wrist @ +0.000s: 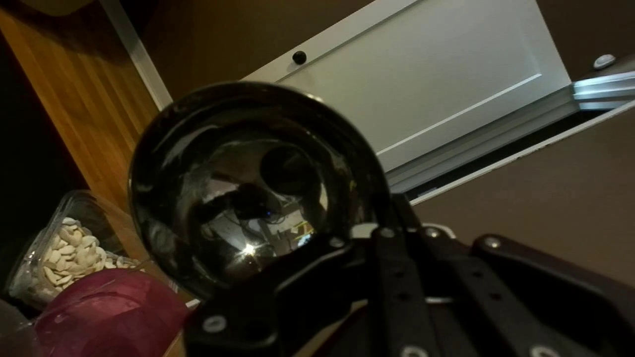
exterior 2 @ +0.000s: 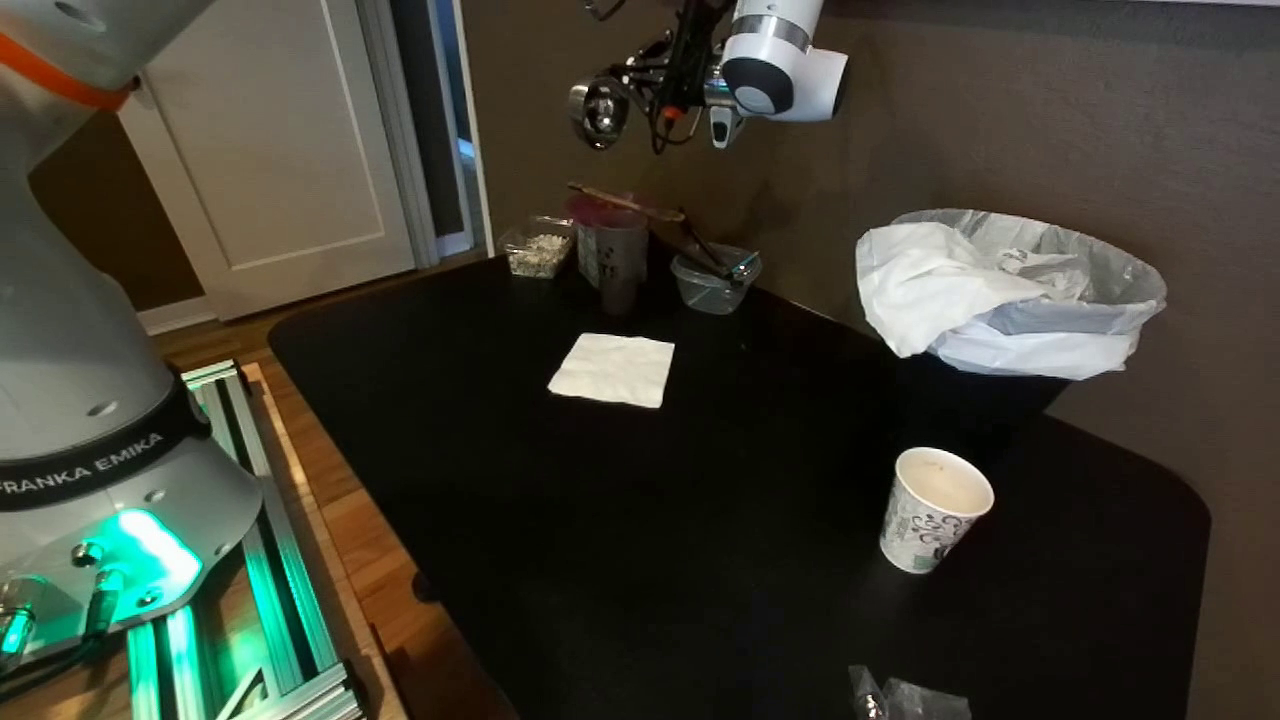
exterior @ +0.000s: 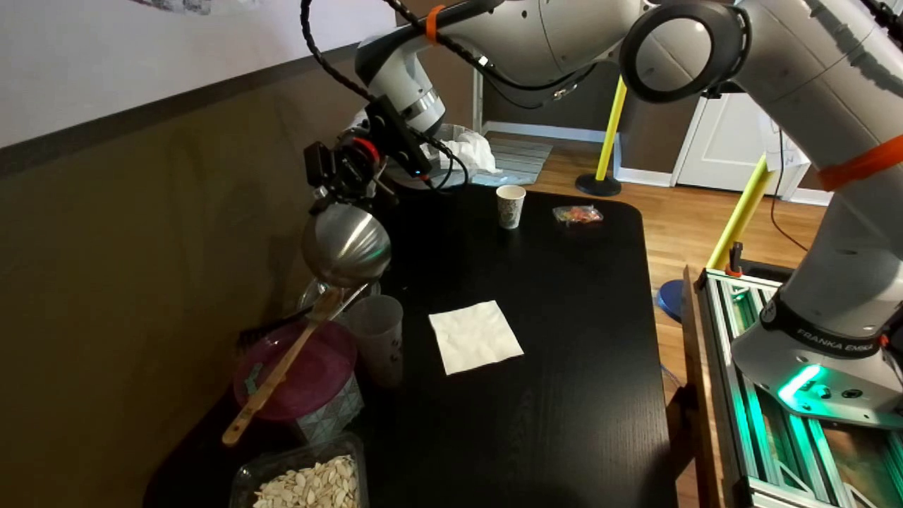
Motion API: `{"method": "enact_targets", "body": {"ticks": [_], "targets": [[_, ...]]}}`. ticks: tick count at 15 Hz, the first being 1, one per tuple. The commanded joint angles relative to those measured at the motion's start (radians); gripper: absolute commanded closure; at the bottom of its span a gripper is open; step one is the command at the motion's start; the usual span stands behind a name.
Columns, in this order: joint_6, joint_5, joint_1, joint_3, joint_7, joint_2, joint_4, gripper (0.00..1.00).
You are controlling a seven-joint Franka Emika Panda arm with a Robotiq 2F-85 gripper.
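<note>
From wrist view, bowl [wrist: 248, 183] (hollow side)

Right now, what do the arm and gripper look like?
White-grey, rounded arm with orange bands, black ring, black cables; black base collar lettered FRANKA EMIKA, green light glowing below. Gripper is black, jointed, with silver screws.

Arm [exterior: 578, 32] is standing extended, its wrist [exterior: 409, 88] hanging well apart from the base [exterior: 832, 374], which is glowing green at one side. Elbow [exterior: 677, 49] is sitting high. Wrist is lying rolled, wrist view slanting accordingly. Gripper [wrist: 397, 213] is pointing sideways more than down, jaws clamping together in a firm hold.
</note>
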Motion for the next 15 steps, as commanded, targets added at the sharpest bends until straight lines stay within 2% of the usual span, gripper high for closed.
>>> {"method": "enact_targets", "body": {"ticks": [1, 15], "targets": [[-0.059, 0.046, -0.004, -0.006, 0.039, 0.044, 0.058, 0.99], [-0.08, 0.057, -0.004, -0.015, 0.059, 0.064, 0.112, 0.99]]}}
